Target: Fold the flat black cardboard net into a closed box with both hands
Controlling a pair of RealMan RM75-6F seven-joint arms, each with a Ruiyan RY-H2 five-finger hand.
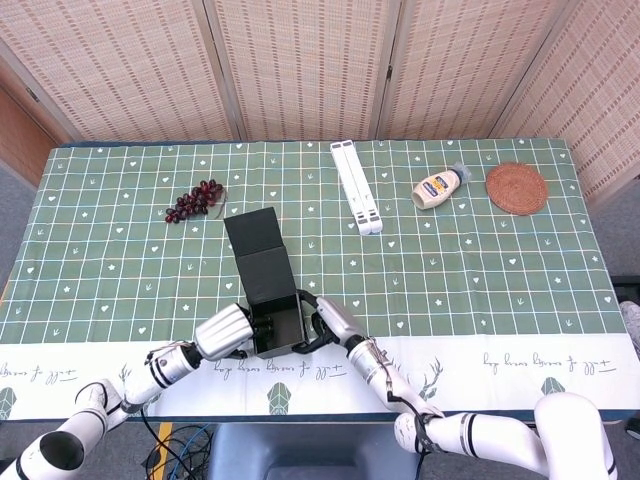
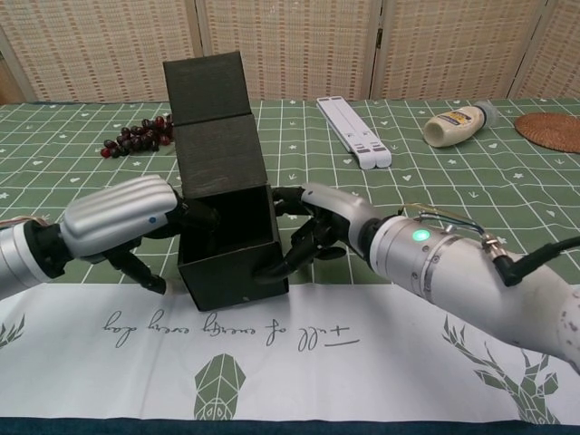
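Cardboard box point(image 2: 227, 240) stands open-topped with its near end over the white table runner's edge, lid flaps upright. Your left hand point(image 2: 122, 222) and right hand point(image 2: 317, 231) clasp its side walls; hold them square, then fold the lid forward.

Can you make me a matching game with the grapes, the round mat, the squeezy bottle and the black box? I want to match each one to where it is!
Things:
1. grapes
2. round mat
3. squeezy bottle
4. black box

Places:
A. between the left hand and the right hand
B. far right corner of the table
C. far side, left of the box's raised lid
D. lying down just left of the round mat

Pairs: 1-C, 2-B, 3-D, 4-A
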